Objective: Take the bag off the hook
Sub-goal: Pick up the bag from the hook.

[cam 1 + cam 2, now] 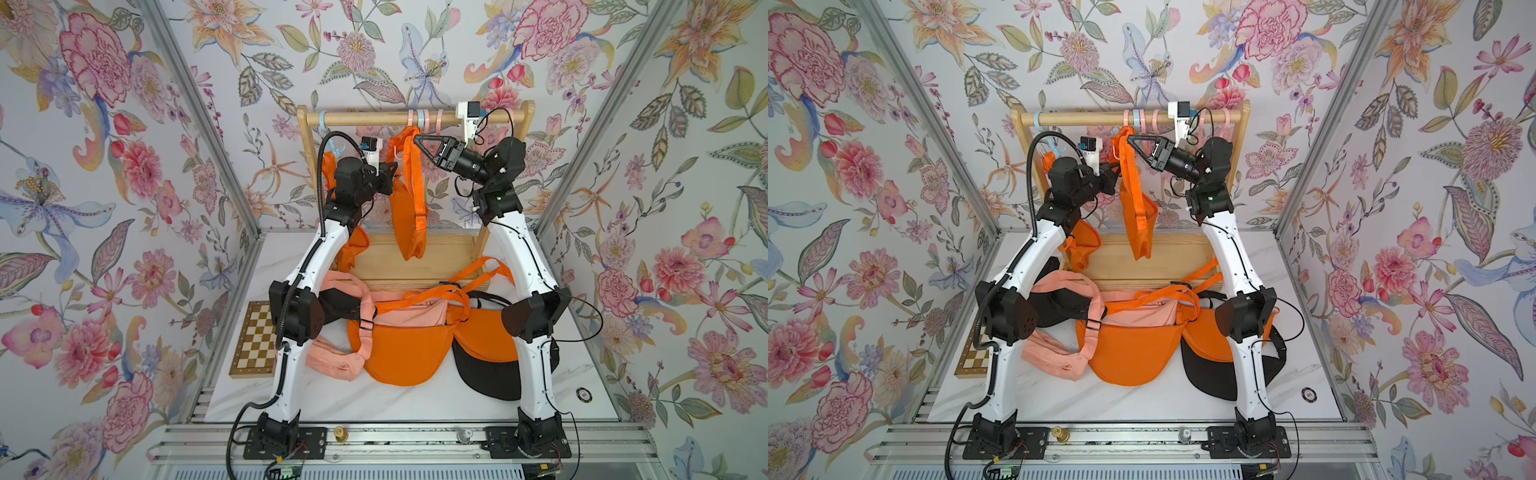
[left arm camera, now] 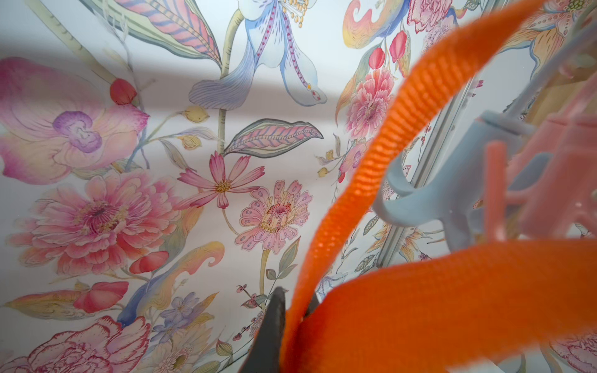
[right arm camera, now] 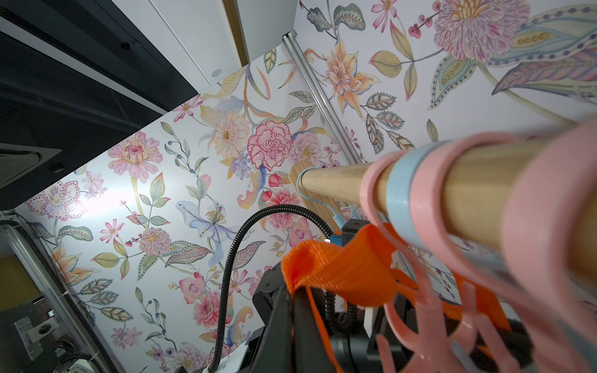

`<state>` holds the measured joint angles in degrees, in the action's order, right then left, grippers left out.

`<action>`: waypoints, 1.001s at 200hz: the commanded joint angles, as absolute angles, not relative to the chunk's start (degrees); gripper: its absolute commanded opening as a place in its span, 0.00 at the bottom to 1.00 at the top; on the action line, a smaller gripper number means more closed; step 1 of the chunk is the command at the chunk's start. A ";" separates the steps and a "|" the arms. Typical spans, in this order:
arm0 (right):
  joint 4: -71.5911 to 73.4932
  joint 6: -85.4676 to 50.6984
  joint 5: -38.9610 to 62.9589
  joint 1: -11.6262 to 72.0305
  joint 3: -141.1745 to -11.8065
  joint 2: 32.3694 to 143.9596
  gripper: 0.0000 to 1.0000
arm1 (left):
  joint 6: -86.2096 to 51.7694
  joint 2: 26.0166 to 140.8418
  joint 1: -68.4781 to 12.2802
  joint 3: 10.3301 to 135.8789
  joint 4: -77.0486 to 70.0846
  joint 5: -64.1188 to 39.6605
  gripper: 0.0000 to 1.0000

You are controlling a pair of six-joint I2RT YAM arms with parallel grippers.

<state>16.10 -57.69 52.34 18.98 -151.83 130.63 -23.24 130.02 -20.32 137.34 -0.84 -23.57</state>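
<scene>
The orange bag (image 1: 409,226) hangs by its strap (image 1: 415,174) under the wooden rail (image 1: 365,118), well above the table (image 1: 415,403). The right gripper (image 1: 417,138) is closed on the folded top of the strap, just beside a pink hook (image 3: 423,300); whether the strap rests on that hook, I cannot tell. The left gripper (image 2: 292,311) is lower on the same strap, its jaws nearly together with the webbing pinched between them. Other bags (image 1: 399,353), orange, peach and black, lie on the table.
</scene>
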 commanded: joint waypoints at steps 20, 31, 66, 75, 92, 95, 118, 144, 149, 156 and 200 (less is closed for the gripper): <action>12.24 -52.15 51.64 19.48 -151.80 127.94 0.00 | -24.32 120.32 -19.80 132.63 -2.75 -20.94 0.10; 11.36 -50.68 51.07 19.68 -151.82 127.88 0.00 | -24.26 118.84 -19.88 131.93 -2.64 -19.84 0.10; 11.55 -48.70 51.50 21.12 -151.86 127.82 0.00 | -24.25 113.46 -19.79 127.62 -4.39 -17.57 0.11; 11.91 -48.68 52.47 21.52 -151.81 127.60 0.00 | -24.18 111.63 -19.81 125.45 -5.06 -17.38 0.11; 10.47 -47.71 53.68 22.36 -151.72 126.45 0.00 | -23.84 107.04 -19.87 120.15 -5.45 -16.30 0.12; 9.93 -47.39 53.90 22.49 -151.54 126.09 0.00 | -23.78 106.15 -19.81 118.97 -5.58 -16.13 0.12; 6.64 -44.30 54.91 23.65 -146.56 121.40 0.00 | -23.22 98.26 -19.95 107.98 -6.97 -14.99 0.13; 3.72 -37.42 51.82 25.42 -133.24 111.42 0.00 | -23.11 89.09 -20.21 96.83 -6.69 -14.06 0.15; 3.27 -36.00 50.90 25.69 -130.33 109.21 0.00 | -23.12 86.87 -20.38 95.01 -6.40 -14.06 0.15; 2.87 -33.98 49.74 26.19 -126.46 106.24 0.00 | -23.09 84.87 -20.56 92.69 -5.89 -14.05 0.15; 1.29 -29.43 42.16 26.97 -104.93 87.95 0.00 | -22.63 74.00 -24.61 82.73 -2.05 -15.14 0.18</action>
<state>2.15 -34.15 47.46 27.00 -112.90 96.12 -23.40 78.78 -21.69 85.80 -3.53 -14.50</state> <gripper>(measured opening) 0.047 0.171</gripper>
